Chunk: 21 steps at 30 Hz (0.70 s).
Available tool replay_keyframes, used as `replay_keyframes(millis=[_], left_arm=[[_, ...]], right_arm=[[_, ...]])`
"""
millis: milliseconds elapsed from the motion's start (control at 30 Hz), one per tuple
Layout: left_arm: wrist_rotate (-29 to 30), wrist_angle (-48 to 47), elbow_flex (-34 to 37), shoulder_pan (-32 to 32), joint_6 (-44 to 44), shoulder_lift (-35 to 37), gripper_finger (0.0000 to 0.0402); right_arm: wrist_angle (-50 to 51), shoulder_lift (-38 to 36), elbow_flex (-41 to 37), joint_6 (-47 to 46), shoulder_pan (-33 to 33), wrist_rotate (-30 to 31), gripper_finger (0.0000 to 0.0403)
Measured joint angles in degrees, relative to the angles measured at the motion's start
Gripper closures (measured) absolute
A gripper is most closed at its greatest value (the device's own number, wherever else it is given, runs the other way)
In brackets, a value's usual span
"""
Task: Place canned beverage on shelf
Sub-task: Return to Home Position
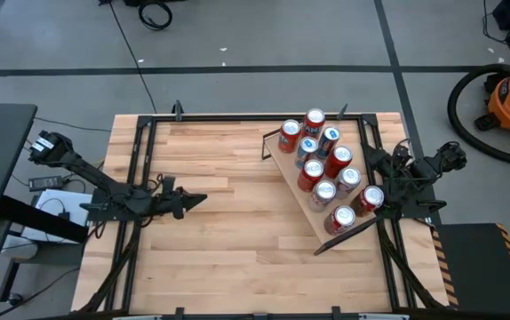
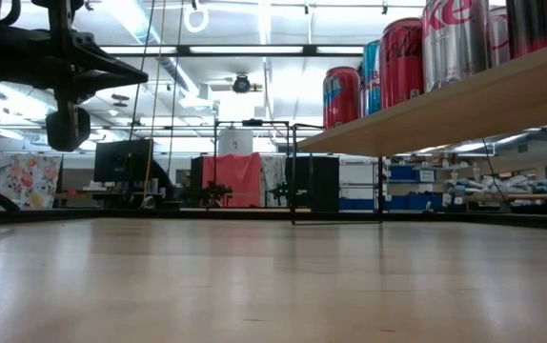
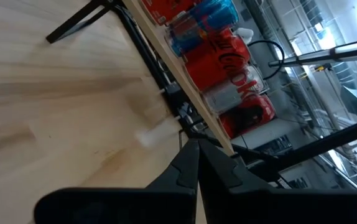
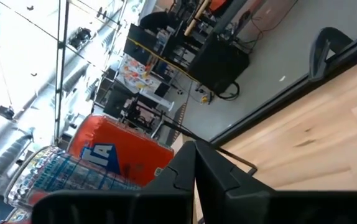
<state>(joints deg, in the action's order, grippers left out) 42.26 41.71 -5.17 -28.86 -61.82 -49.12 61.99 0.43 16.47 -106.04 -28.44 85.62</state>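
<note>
Fingers of the left gripper are pressed together on nothing. It hangs above the left half of the table, pointing right. The right gripper is likewise pinched narrow and empty. Its arm sits at the table's right edge, just beside the shelf's near-right end.

One shelf stands on the right half of the table. Its long axis runs diagonally, from a far end near the middle of the table's far edge to a near end by the right edge. From the low camera the board is lifted off the tabletop on thin black supports and slopes.

Ten cans stand upright on the shelf in two rows of five along its length. Six are red cans, two at the far end, two in the middle and two at the near-right end. Two are blue cans and two are silver cans.
</note>
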Motion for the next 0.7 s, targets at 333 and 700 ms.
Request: replay_keyframes(millis=[333,700], left_arm=[[0.0,-1.0,0.0,0.1,5.0,0.0,0.0392],[0.0,-1.2,0.0,0.1,16.3,0.0,0.0392]], right_arm=[[-0.6,0.0,0.0,1.2,0.1,-20.6,0.0385],[-4.2,0.0,0.0,7.3,0.2,-39.1,0.0385]])
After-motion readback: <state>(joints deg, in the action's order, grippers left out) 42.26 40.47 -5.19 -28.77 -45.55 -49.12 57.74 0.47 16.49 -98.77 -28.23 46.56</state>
